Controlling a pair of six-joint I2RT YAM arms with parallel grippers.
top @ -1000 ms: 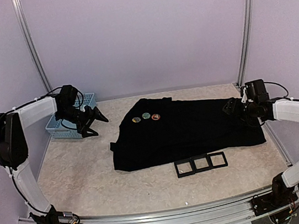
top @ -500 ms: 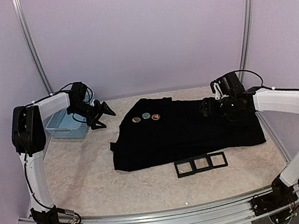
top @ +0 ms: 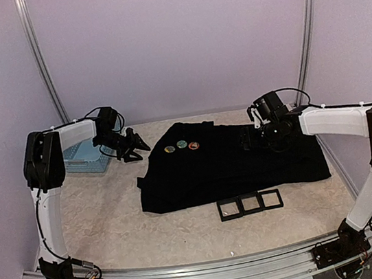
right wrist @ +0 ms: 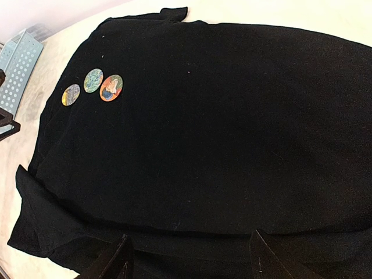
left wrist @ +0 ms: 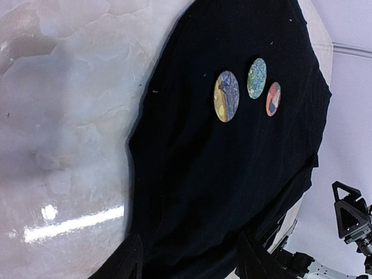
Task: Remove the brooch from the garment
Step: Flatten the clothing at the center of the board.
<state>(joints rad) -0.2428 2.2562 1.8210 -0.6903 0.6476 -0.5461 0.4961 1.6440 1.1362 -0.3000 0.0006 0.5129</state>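
The black garment [top: 231,164] lies spread flat on the table. Three round brooches sit in a row near its upper left: a yellow-blue one [top: 170,149] [left wrist: 226,96] [right wrist: 71,94], a green one [top: 182,144] [left wrist: 256,78] [right wrist: 93,80] and a red-orange one [top: 194,145] [left wrist: 273,99] [right wrist: 111,88]. My left gripper [top: 142,151] [left wrist: 189,235] hangs open just left of the garment's edge, a short way from the brooches. My right gripper [top: 246,141] [right wrist: 190,235] is open over the garment's right part, pointing toward the brooches. Neither holds anything.
A light-blue perforated basket [top: 81,158] [right wrist: 20,61] stands at the far left behind the left gripper. A strip of three small black square frames [top: 249,204] lies in front of the garment. Upright metal posts rise at both back corners.
The left gripper has moved right, away from the basket to the garment's left edge, its jaws narrowing somewhat. The right gripper has swung left from the garment's right end to over it.
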